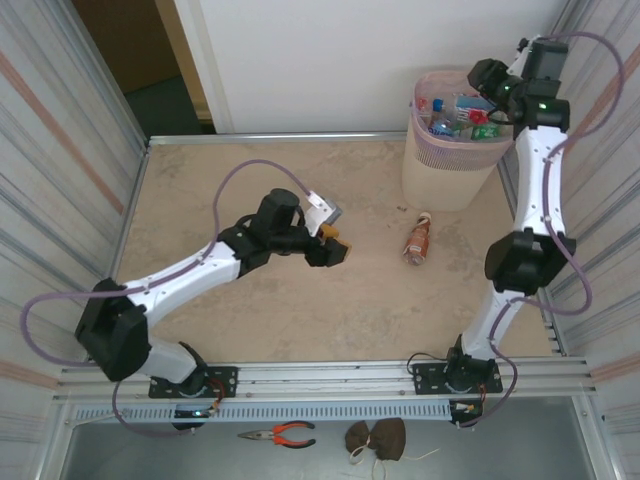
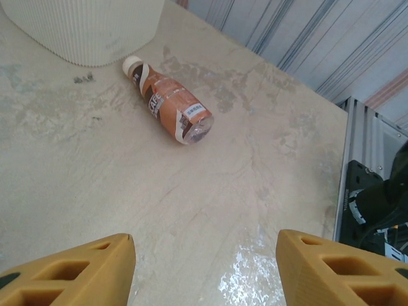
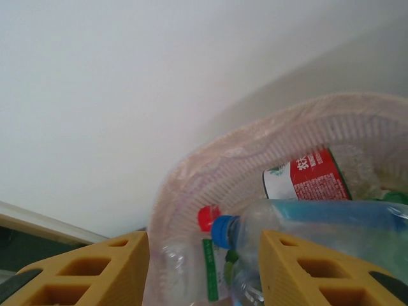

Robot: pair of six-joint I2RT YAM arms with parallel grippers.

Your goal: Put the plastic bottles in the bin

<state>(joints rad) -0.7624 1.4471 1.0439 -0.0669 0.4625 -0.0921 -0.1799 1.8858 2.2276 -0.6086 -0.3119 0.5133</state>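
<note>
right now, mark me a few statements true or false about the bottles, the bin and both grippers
1. The brown bottle lies on its side on the table. True.
2. The left gripper holds a bottle. False: its jaws are open with nothing between them.
3. The right gripper is over the bin. True.
4. The bin is empty. False: several bottles lie in it.
5. The orange-handled pliers lie beside the brown bottle. False: they lie far from it, beyond the table's near edge.
</note>
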